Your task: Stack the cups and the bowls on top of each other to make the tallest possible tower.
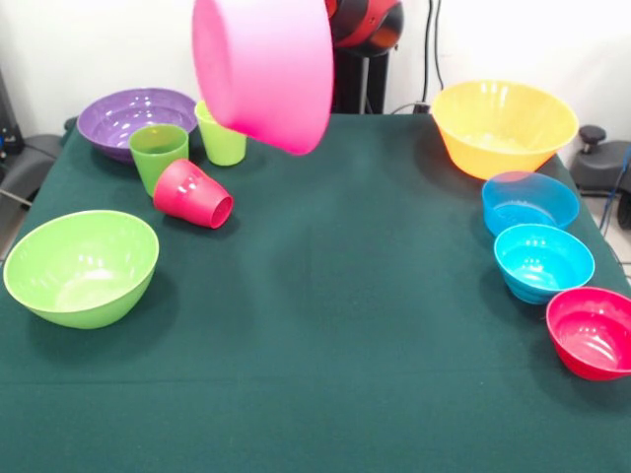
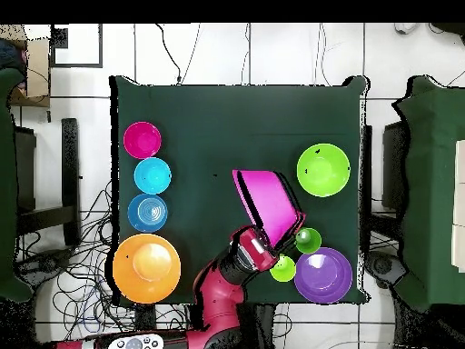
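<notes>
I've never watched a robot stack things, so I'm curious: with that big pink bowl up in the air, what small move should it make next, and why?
Probably carry the pink bowl toward the bare middle of the green table and lower it there as a base. The bowl hangs tilted on its side, well above the cloth, in the gripper. Nothing is stacked yet, and as a large bowl it looks like a steady footing for a tower.

pink bowl aloft tilted, red cup on its side

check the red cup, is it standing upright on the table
No, the red cup lies tipped on its side, mouth facing sideways, beside the upright green cup.
</notes>
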Available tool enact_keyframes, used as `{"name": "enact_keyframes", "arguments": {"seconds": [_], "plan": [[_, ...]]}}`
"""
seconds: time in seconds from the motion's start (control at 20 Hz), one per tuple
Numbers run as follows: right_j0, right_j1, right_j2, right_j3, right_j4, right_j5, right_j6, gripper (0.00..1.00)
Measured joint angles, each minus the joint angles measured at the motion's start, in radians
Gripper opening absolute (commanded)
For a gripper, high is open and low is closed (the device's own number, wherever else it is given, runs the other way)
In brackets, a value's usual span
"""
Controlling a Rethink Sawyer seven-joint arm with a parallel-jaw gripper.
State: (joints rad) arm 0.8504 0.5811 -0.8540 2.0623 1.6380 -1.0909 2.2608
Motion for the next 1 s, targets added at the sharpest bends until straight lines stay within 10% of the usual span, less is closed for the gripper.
{"name": "enact_keyframes", "arguments": {"seconds": [0.55, 0.6, 1.0], "plan": [[-0.029, 0.004, 0.000, 0.000, -0.073, -0.006, 0.000, 1.00], [-0.034, 0.004, 0.000, 0.000, -0.096, -0.006, 0.000, 0.00], [-0.052, 0.004, -0.005, 0.000, -0.144, -0.007, 0.000, 0.00]]}}
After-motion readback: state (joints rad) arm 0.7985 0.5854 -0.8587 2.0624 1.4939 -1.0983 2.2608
